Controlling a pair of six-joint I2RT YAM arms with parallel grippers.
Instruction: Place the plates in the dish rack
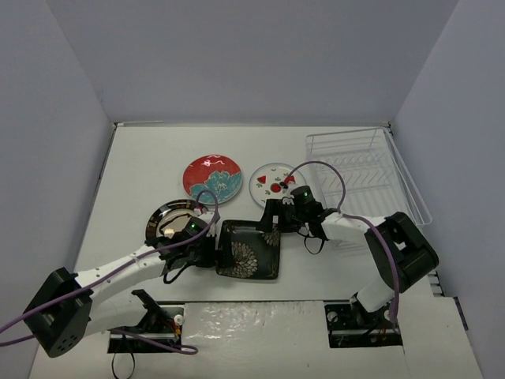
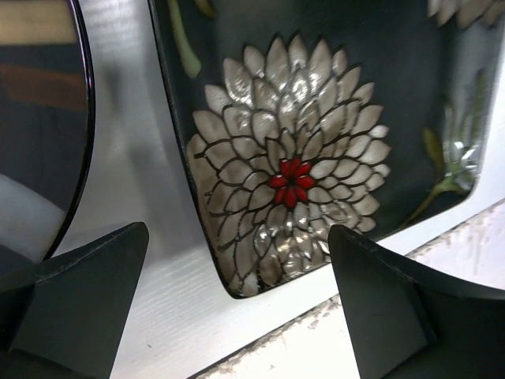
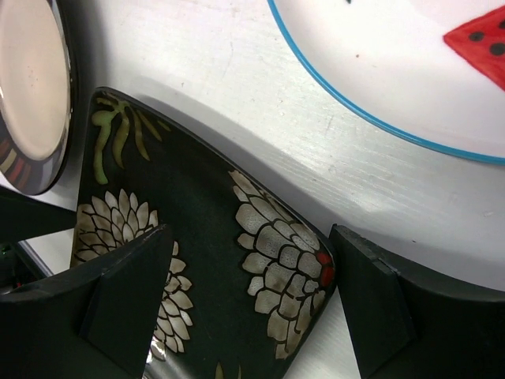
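Standoff at the near edge of the table (image 1: pixel 142 158): your left gripper (image 1: pixel 210 253) gapes at the square black plate (image 1: pixel 248 254) – your right gripper (image 1: pixel 271 221), jaws parted, straddles its far-right corner, nothing grasped. The dish rack (image 1: pixel 363 170) stands at the table's far-right corner.

The square black plate (image 1: pixel 251 253) is crowded: the black-rimmed plate (image 1: pixel 163 222) is set just beside its left edge, the watermelon plate (image 1: pixel 276 183) near its far corner. The lane to the dish rack (image 1: pixel 367 170) is crossed by a purple cable (image 1: pixel 319 163); the table (image 1: pixel 146 162) is left bare at far left.
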